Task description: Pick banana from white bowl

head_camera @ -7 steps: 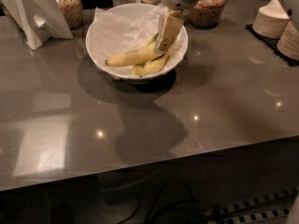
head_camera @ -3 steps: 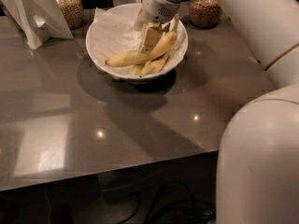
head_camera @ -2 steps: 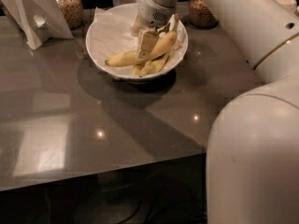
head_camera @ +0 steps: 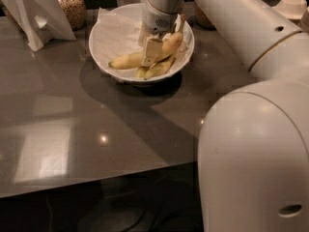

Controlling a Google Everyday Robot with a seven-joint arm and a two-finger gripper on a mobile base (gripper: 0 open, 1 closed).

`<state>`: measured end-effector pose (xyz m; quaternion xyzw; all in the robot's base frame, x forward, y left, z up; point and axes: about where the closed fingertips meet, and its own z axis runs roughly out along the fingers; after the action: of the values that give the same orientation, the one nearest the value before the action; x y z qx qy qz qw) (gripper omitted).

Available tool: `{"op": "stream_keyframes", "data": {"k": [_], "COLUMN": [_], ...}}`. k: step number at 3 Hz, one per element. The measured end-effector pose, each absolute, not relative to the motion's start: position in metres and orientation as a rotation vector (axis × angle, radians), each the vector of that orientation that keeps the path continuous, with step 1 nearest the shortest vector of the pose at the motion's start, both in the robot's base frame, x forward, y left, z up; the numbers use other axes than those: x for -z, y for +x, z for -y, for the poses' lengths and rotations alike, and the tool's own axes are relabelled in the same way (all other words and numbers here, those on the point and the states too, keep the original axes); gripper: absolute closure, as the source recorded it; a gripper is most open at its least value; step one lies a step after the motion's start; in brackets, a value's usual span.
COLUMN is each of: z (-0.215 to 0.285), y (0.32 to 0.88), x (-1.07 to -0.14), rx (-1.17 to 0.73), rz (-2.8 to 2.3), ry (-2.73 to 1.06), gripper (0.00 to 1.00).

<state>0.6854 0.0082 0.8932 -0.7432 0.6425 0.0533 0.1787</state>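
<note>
The white bowl stands at the back middle of the grey table, lined with crumpled white paper. The banana lies across the bowl, long and yellow, running from lower left up to the right rim. Shorter, thinner bananas lie under and in front of it. My gripper reaches down into the bowl from above and sits right on the middle of the banana, hiding that part. The banana rests in the bowl.
My white arm fills the right foreground and hides that side of the table. A jar of nuts and a white folded stand are at the back left. Stacked white dishes are at the back right. The table's front edge runs along the bottom left.
My arm has swung in from the right and now covers the right side. The gripper has shifted a little left and lower onto the banana's middle. The bananas have not moved.
</note>
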Motion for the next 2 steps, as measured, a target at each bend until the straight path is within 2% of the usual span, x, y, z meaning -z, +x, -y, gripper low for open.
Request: {"op": "stream_keyframes", "data": {"k": [2], "z": [0.0092], "y": [0.6995], "x": [-0.8795], "rx": [-0.117], "rz": [-1.905], "ry": [-2.096], "gripper": [0.48]}}
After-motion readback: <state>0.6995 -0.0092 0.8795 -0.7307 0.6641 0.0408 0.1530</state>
